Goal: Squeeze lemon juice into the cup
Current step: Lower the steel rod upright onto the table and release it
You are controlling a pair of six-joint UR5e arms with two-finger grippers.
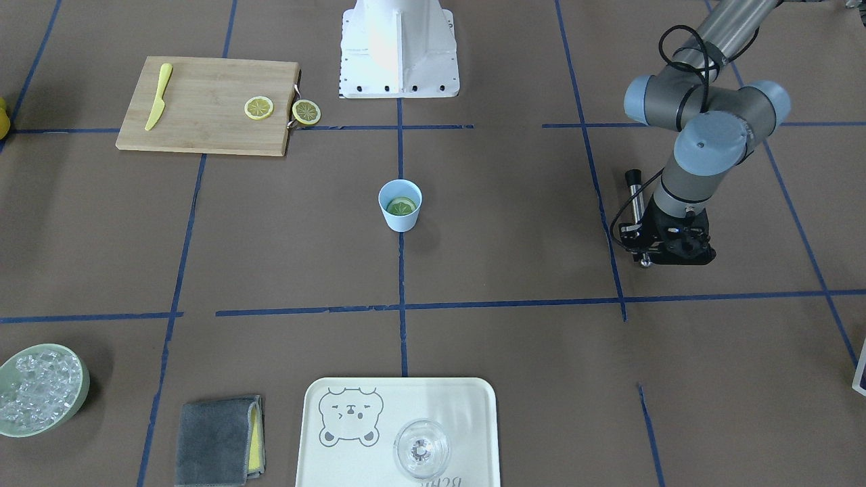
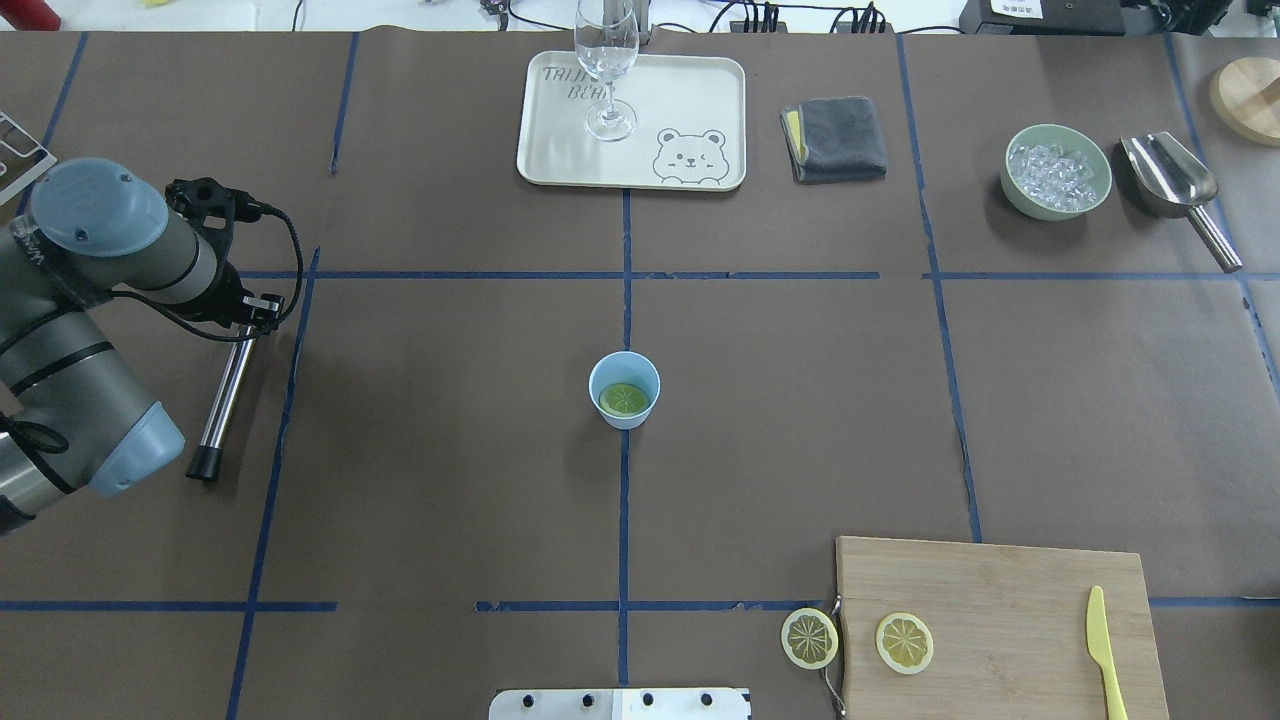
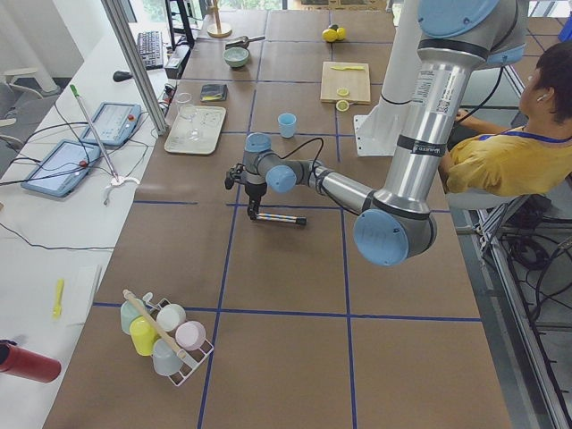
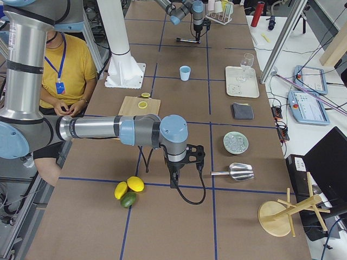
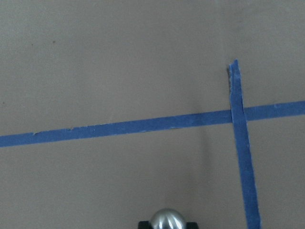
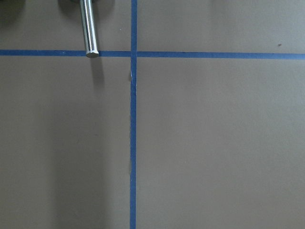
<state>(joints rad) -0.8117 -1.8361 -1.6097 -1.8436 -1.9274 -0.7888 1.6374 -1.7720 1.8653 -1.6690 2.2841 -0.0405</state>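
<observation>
The light-blue cup [image 1: 400, 220] stands at the table's centre, also in the overhead view [image 2: 643, 369]. One lemon slice [image 1: 401, 206] lies inside it [image 2: 624, 399]. A second slice [image 2: 904, 642] lies on the wooden cutting board [image 2: 1000, 590]. A third [image 2: 809, 638] lies on the table at the board's edge. My left gripper [image 1: 670, 251] points down far from the cup and is opening at the end of a metal rod [image 2: 225, 395] that lies on the table. My right gripper [image 4: 174, 176] hangs over the table near a scoop. It is open.
A yellow knife [image 2: 1104, 655] lies on the board. A tray [image 2: 560, 150] with a clear glass [image 2: 606, 60], a grey cloth [image 2: 835, 138], a green bowl of ice [image 2: 1057, 172] and a metal scoop [image 2: 1175, 185] line the far edge. Whole lemons [image 4: 129, 187] lie near the right arm.
</observation>
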